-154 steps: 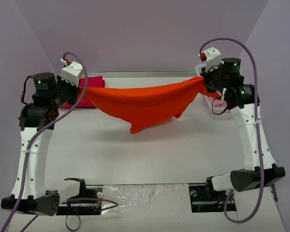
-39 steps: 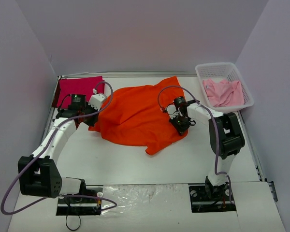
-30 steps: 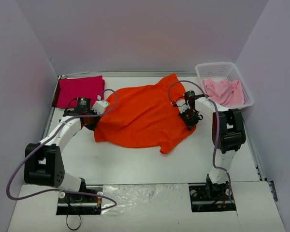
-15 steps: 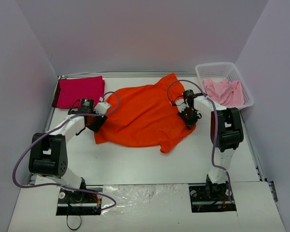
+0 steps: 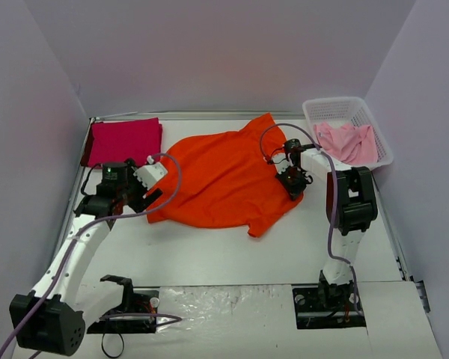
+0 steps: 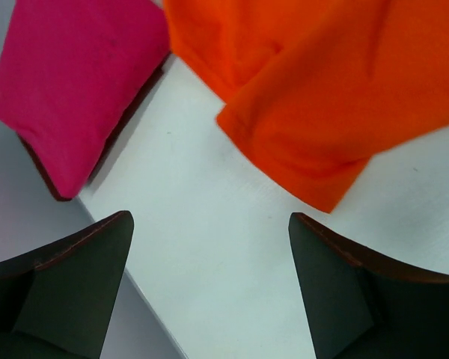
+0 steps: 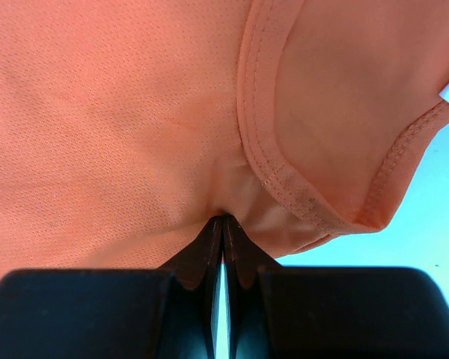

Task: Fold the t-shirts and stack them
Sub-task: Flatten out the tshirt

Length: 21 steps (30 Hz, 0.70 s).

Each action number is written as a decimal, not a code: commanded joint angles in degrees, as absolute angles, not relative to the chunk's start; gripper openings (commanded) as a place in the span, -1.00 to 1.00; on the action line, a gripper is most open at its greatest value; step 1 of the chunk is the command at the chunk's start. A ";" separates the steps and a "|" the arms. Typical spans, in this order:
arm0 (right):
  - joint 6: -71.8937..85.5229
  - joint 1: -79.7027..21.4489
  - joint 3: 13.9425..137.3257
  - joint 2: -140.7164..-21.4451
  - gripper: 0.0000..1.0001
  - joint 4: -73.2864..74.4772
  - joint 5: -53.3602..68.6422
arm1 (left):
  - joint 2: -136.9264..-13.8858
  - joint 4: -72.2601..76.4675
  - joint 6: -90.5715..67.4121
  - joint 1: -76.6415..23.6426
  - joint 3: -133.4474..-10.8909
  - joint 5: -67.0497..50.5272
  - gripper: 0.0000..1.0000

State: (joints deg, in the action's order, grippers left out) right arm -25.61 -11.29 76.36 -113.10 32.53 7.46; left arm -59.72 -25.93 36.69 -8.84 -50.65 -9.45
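Your right gripper (image 7: pixel 223 224) is pinched tight on the orange t-shirt (image 5: pixel 224 176), seemingly by its collar. Your left gripper (image 6: pixel 209 218) gapes wide, empty, just off the shirt's left edge. The shirt lies mid-bench, the magenta t-shirt (image 5: pixel 124 140) at the far-left corner.

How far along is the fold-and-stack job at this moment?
Done: the magenta t-shirt lies folded at the back left. In hand: the orange t-shirt is spread on the table, unfolded; the right gripper is shut on cloth near its collar, and the left gripper is open over bare table, holding nothing. Left: fold the orange one, then the pink t-shirt crumpled in the white basket, and stack all three.
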 commanded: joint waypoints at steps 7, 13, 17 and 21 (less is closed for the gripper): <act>-24.00 -11.43 74.79 -118.39 -1.00 29.62 8.44 | -55.99 -31.22 46.05 -17.22 -39.56 -11.43 0.66; -22.94 -11.43 74.79 -119.35 -1.00 29.53 8.09 | -56.07 -26.99 46.67 -20.47 -33.50 -8.88 0.66; -22.50 -11.43 74.97 -119.62 -1.00 29.53 7.65 | -55.90 -23.74 47.02 -21.36 -30.07 -7.12 0.66; -22.06 -11.43 75.06 -119.79 -1.00 29.53 7.47 | -56.77 -17.42 46.76 -21.97 -26.81 -3.70 0.66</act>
